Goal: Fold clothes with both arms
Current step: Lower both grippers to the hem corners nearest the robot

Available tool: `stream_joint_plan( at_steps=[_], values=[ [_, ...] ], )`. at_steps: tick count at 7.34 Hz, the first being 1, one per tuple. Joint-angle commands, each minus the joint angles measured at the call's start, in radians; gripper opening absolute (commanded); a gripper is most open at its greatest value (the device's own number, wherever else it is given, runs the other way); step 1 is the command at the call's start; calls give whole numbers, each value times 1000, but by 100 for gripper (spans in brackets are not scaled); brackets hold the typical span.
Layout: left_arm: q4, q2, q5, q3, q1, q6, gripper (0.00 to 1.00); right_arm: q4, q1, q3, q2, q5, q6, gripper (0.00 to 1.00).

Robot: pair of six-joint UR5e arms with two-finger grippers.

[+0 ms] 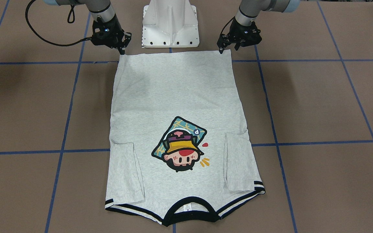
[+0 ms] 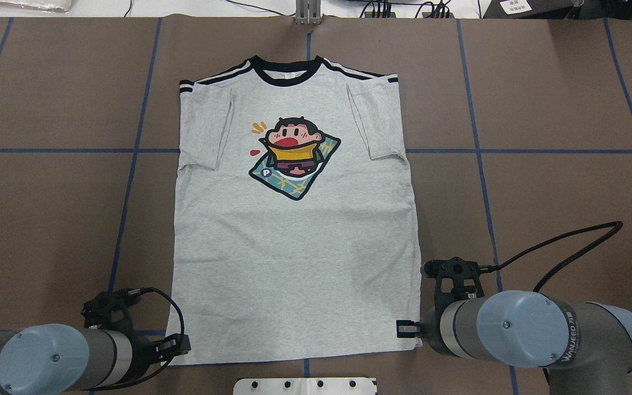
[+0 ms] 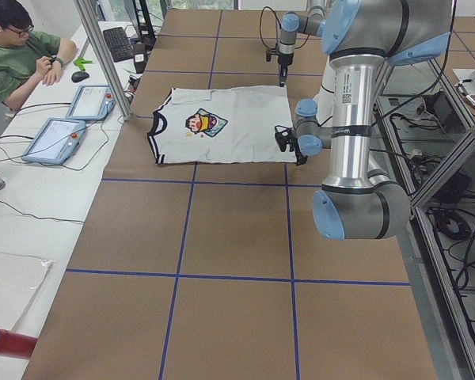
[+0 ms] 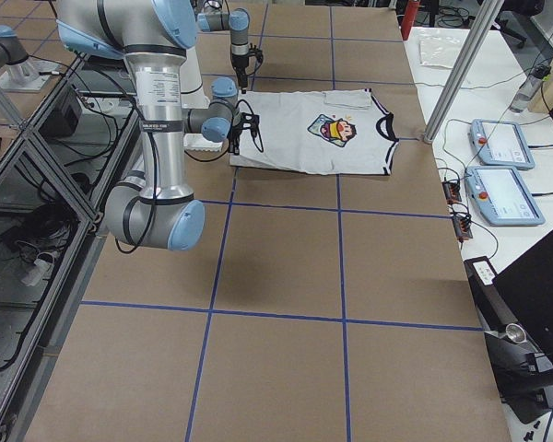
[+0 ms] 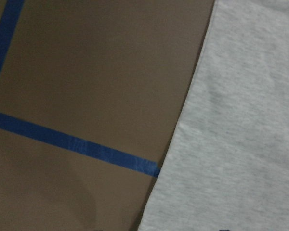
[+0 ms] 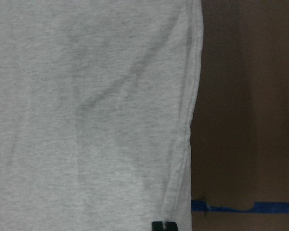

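T-shirt [image 1: 173, 90] flat on the table [image 1: 319, 103], print up, midway between the table's two ends. Hem sits just short of the white base plate [image 1: 170, 38] at the robot-side edge; collar [image 1: 189, 216] points to the operators' edge. Both sleeves are folded inward onto the chest. Side edges are straight, with a light crease near the hem.

Left gripper [image 1: 228, 49] is at its hem corner, jaws apart, the corner between its tips. Right gripper [image 1: 121, 51] is at the other hem corner. The right wrist view shows its two black tips [image 6: 164, 226] pressed together at the shirt's side edge; can't tell if cloth is pinched between them.

Room: bare brown surface with blue tape lines [image 1: 319, 141] on both sides of the shirt, and much more toward either end.

Writing: "WANJEED" on the right arm [image 2: 568, 340]. A "P" badge [image 2: 265, 173] on the cartoon print [image 2: 294, 156]. Collar tag [image 1: 188, 207] unreadable.
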Motion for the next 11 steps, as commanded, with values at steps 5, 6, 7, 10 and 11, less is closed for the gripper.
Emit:
stream_joint_plan(
  at_steps=[5, 6, 7, 10, 11],
  values=[
    [8, -2, -1, 5, 4, 0, 44, 0, 3, 0, 0, 2, -1, 0],
    [8, -3, -3, 5, 4, 0, 39, 0, 5, 1, 0, 2, -1, 0],
    [8, -4, -3, 5, 4, 0, 34, 0, 5, 1, 0, 2, -1, 0],
    [8, -5, -3, 4, 4, -2, 23, 0, 3, 3, 0, 3, -1, 0],
    [8, -5, -3, 4, 4, -2, 19, 0, 3, 3, 0, 3, -1, 0]
  ],
)
